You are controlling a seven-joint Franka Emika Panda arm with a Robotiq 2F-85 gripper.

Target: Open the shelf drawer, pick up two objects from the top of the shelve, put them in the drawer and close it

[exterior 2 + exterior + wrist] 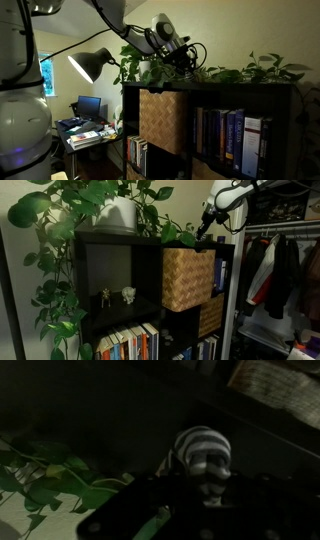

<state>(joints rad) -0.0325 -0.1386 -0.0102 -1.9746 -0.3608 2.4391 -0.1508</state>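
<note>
My gripper (pixel 205 227) hangs just above the top of the dark shelf (pixel 100 242), near its middle, over the woven drawer. It also shows in an exterior view (pixel 184 60) among the plant leaves. In the wrist view a small grey-and-white striped soft object (pixel 203 458) sits between the dark fingers (pixel 200 495), which appear closed on it. The upper woven basket drawer (pixel 186 277) sticks out from the shelf front and shows in both exterior views (pixel 160 120). The inside of the drawer is hidden.
A leafy plant in a white pot (pixel 117 213) stands on the shelf top, and vines trail down the side. Small figurines (pixel 127 294) stand in a cubby. Books (pixel 225 138) fill lower cubbies. Clothes (pixel 280 270) hang beside the shelf. A lamp (pixel 88 64) and desk stand nearby.
</note>
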